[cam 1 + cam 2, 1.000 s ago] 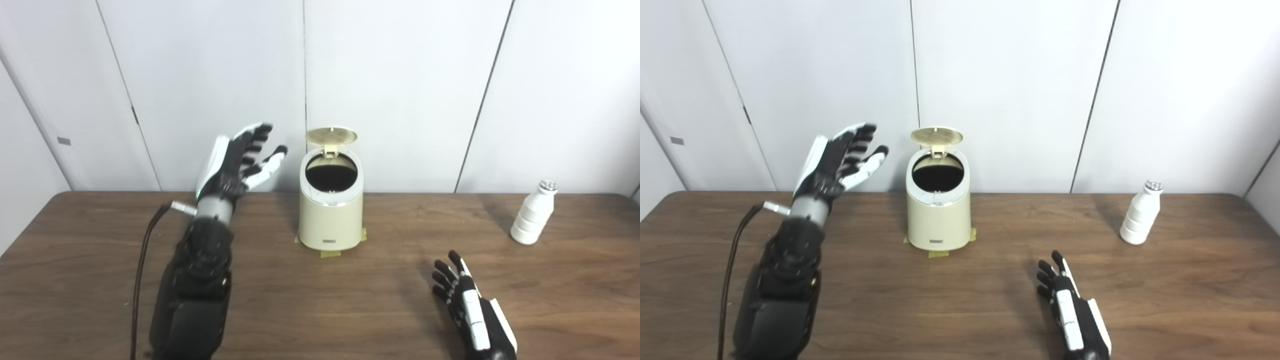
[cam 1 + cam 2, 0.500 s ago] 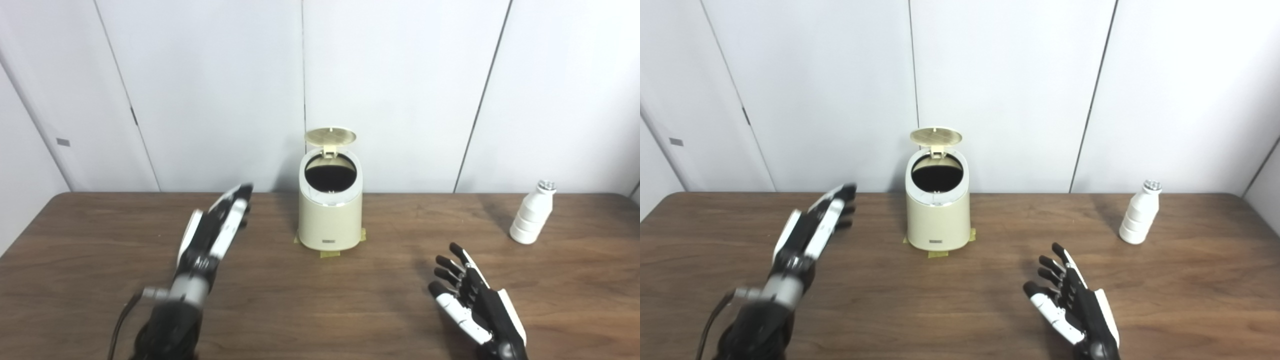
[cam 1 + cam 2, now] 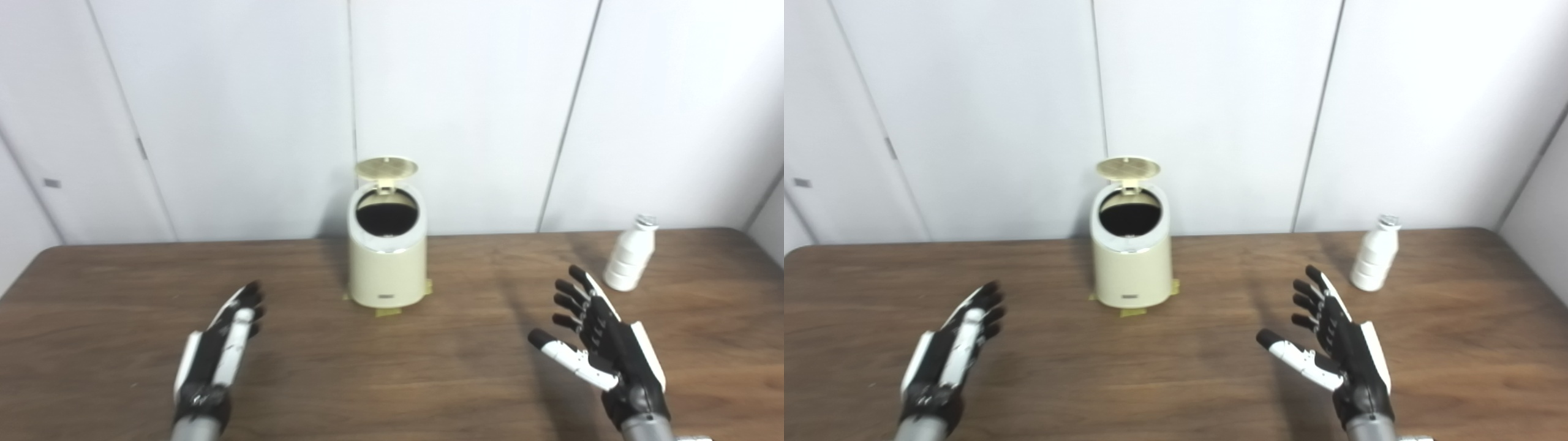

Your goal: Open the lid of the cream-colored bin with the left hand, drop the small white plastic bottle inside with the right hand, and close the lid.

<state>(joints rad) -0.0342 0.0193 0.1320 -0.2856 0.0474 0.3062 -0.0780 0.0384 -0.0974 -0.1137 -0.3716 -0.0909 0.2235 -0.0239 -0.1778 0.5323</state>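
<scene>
The cream-colored bin [image 3: 387,263] stands at the back middle of the wooden table, its round lid [image 3: 386,168] tipped up and its dark inside showing. The small white plastic bottle [image 3: 628,261] stands upright at the back right. My left hand [image 3: 219,349] is open and empty, low over the table, front left of the bin. My right hand [image 3: 597,340] is open and empty with fingers spread, front left of the bottle and apart from it.
Yellow tape tabs [image 3: 387,312] mark the bin's base. The table's [image 3: 392,373] back edge meets white wall panels [image 3: 465,104]. The table's right corner shows in the right eye view [image 3: 1519,257].
The camera has turned a little to the right. My left hand has dropped from beside the raised lid down to the table front. My right hand has risen and moved toward the bottle, thumb spread.
</scene>
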